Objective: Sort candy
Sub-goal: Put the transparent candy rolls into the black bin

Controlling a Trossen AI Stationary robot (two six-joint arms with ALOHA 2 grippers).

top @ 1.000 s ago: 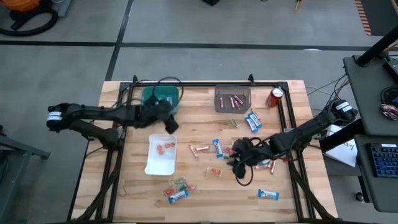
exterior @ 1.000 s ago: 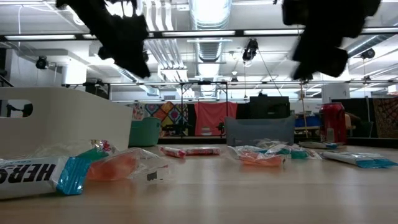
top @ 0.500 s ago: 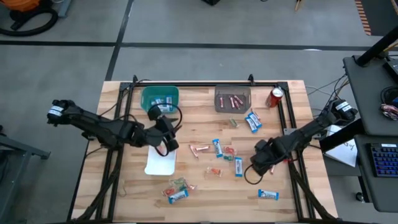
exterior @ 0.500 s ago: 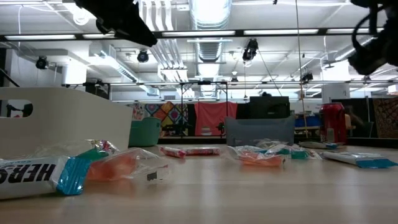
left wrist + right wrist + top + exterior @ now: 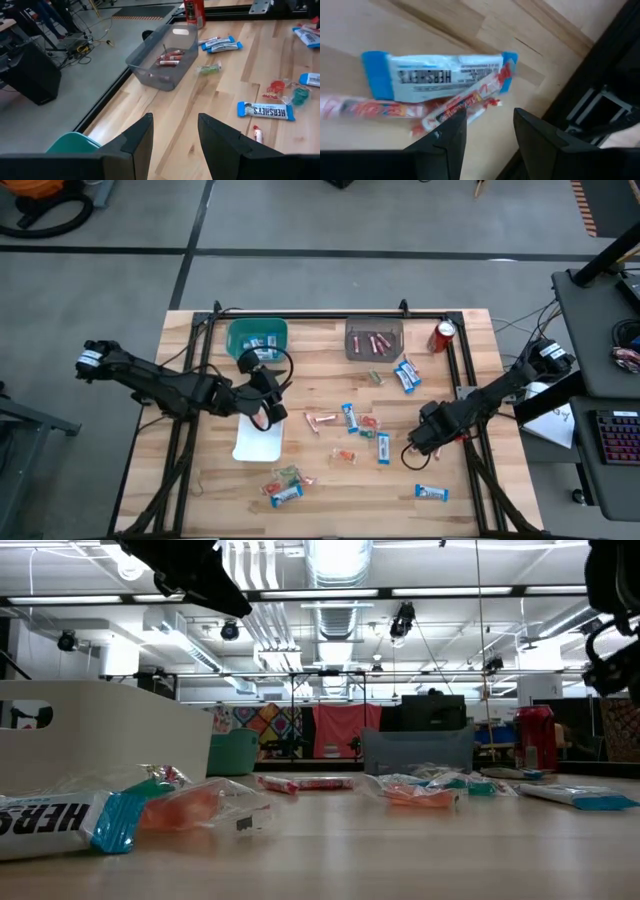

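My right gripper [image 5: 487,132], open and empty, hovers over a blue bar [image 5: 440,75] and pink sticks [image 5: 457,105] at table right. Left gripper [image 5: 175,137] open above the white tray [image 5: 257,442].

I count three containers on the table [image 5: 310,380]: one green bin [image 5: 232,330], one grey tray [image 5: 350,355] and one white tray [image 5: 258,442], plus one red can [image 5: 443,335] just beside the grey tray. About three pink sticks [image 5: 372,343] lie in the grey tray. I make out seven blue-and-white bars [image 5: 348,417] loose on the wood.
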